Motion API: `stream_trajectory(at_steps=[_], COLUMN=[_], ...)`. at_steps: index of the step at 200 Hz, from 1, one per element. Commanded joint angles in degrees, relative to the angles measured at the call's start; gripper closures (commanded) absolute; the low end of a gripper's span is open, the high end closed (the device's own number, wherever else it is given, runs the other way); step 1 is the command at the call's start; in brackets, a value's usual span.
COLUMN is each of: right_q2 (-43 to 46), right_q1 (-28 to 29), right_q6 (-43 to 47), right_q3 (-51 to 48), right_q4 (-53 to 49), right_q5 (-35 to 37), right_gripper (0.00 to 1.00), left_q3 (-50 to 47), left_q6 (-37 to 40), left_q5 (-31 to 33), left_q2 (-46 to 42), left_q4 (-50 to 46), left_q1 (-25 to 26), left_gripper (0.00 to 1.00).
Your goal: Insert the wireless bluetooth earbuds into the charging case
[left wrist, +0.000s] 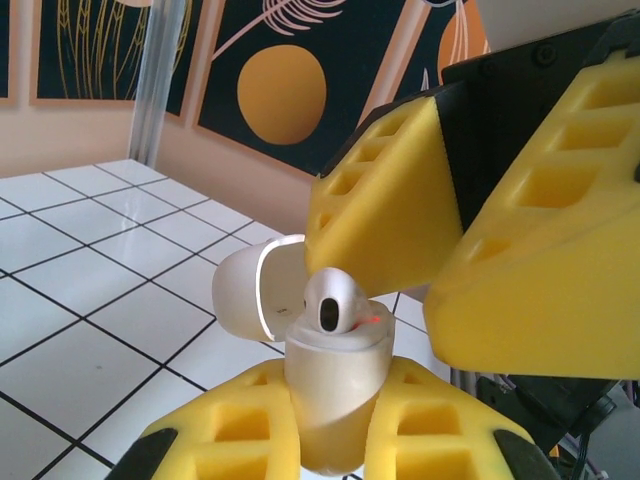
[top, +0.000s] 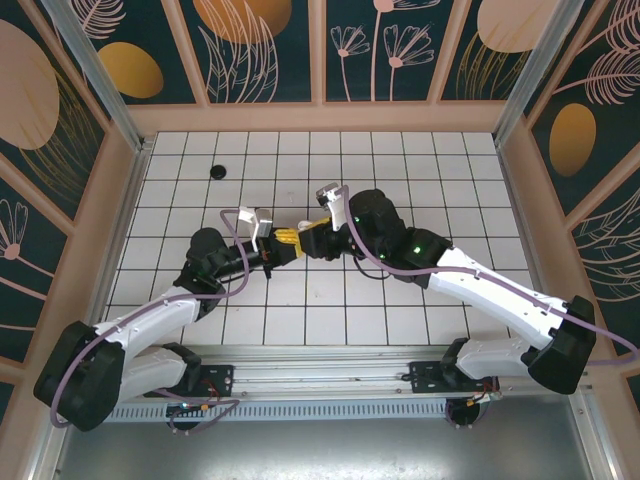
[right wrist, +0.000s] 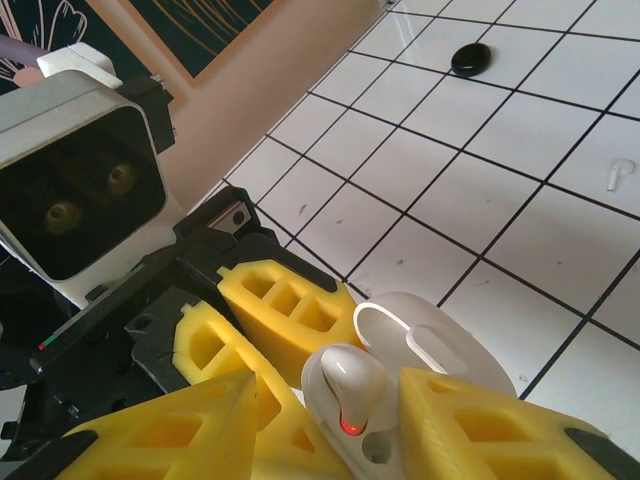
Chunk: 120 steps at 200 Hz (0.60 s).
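Over the middle of the white tiled surface (top: 400, 200) the two arms met tip to tip. The left fingers (left wrist: 230, 425) were closed tight on the lower body of the white charging case (left wrist: 335, 385), holding it upright above the tiles with its lid (left wrist: 245, 295) swung open to one side. One white earbud (left wrist: 335, 300) sat in the mouth of the case, its rounded head standing proud of the rim and a small red light glowing beside it. The right fingers (right wrist: 480, 430) stood close on either side of that earbud, partly apart; whether they gripped it or had let go could not be told. A second earbud (right wrist: 621, 175), also white, lay loose on a tile well apart from the case, and a black round puck (right wrist: 471, 58) lay farther off towards the back wall.
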<state>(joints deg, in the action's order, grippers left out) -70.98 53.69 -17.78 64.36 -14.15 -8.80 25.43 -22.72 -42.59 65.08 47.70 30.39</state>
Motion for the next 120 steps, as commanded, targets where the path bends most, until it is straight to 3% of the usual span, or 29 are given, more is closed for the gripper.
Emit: stream_trajectory(at_steps=[1,68,120], right_q2=[2.0,-1.0,-4.3], right_q1=[0.1,-0.5,-6.6], right_q6=[-1.5,1.5,0.3], right_q3=[0.4,6.9,12.4], right_q4=[-0.4,-2.6,-3.3], right_q5=[2.5,2.2,-0.8], right_gripper=[0.57,0.53,0.52], left_q3=[0.0,-3.4,-7.6], left_q6=[0.7,-1.7,-4.0], left_q5=[1.3,7.7,14.6], left_q2=[-1.5,-1.7,-6.9], left_q4=[1.1,0.2,-3.1], left_q1=[0.0,-0.1,-4.9], left_gripper=[1.00,1.00,1.00])
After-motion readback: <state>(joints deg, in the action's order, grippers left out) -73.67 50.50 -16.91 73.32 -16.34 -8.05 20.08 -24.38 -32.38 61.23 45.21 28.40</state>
